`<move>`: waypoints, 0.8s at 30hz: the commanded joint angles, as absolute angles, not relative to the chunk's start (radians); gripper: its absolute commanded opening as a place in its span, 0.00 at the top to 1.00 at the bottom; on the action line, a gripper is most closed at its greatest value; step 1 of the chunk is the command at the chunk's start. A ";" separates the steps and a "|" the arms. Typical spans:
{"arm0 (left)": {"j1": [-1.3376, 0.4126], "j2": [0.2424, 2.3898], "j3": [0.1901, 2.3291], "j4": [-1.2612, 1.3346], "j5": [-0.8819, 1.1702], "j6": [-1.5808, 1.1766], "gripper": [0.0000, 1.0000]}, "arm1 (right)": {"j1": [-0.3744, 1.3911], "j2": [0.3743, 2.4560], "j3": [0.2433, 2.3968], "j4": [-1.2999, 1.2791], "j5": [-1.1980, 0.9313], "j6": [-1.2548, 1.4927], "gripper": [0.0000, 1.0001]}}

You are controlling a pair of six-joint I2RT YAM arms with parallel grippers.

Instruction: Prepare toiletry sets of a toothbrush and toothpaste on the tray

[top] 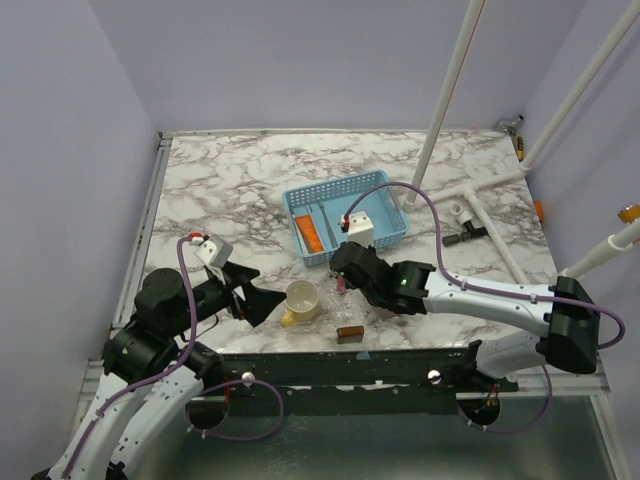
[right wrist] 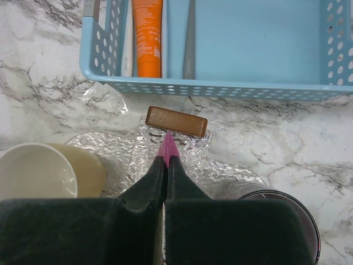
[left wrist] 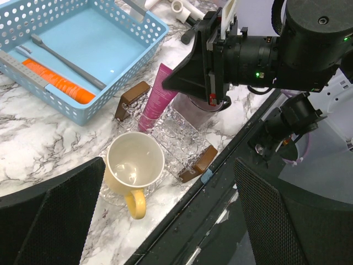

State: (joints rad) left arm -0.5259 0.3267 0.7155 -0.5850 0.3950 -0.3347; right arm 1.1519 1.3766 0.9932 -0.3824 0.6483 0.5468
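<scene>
1. Outside the tray, the flat pink-magenta toothpaste tube (left wrist: 156, 98) leans with its lower end on crinkled clear film. Its upper end is clamped between the pressed-together fingers of the right gripper (right wrist: 166, 157).
2. From above, that tube is at 6 o'clock of the tray, a light blue rectangular plastic basket with low perforated walls (right wrist: 220, 88).
3. Inside the tray lie a bright orange toothpaste tube (right wrist: 148, 36) and, at its 3 o'clock, a thin straight grey-handled toothbrush (right wrist: 189, 38). What looks like a second brush (left wrist: 27, 66) lies along the tube's other side.
4. By my judgement, one set is done. The second needs the pink tube carried over the near wall and laid beside a brush.
5. A small brown rectangular block (right wrist: 176, 121) sits at 12 o'clock just beyond the fingertips. A pale yellow mug (left wrist: 134, 164) is at 9 o'clock and a purple-grey mug (right wrist: 287, 212) at 4 o'clock.
6. The left gripper (top: 255, 292) hangs spread wide and empty at 9 o'clock of the yellow mug.
</scene>
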 commanded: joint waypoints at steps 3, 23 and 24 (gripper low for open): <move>-0.529 0.333 0.708 -0.574 0.384 -0.322 0.01 | 1.150 1.380 0.974 -0.345 0.699 0.560 0.95; -0.529 0.333 0.706 -0.575 0.382 -0.322 0.01 | 1.151 1.340 1.082 -0.335 0.695 0.479 0.59; -0.529 0.334 0.706 -0.574 0.383 -0.322 0.01 | 1.150 1.348 1.106 -0.342 0.694 0.469 0.58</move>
State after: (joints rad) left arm -0.5259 0.3267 0.7155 -0.5850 0.3946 -0.3347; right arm 1.1519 1.3487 1.0229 -0.3485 0.6640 0.5034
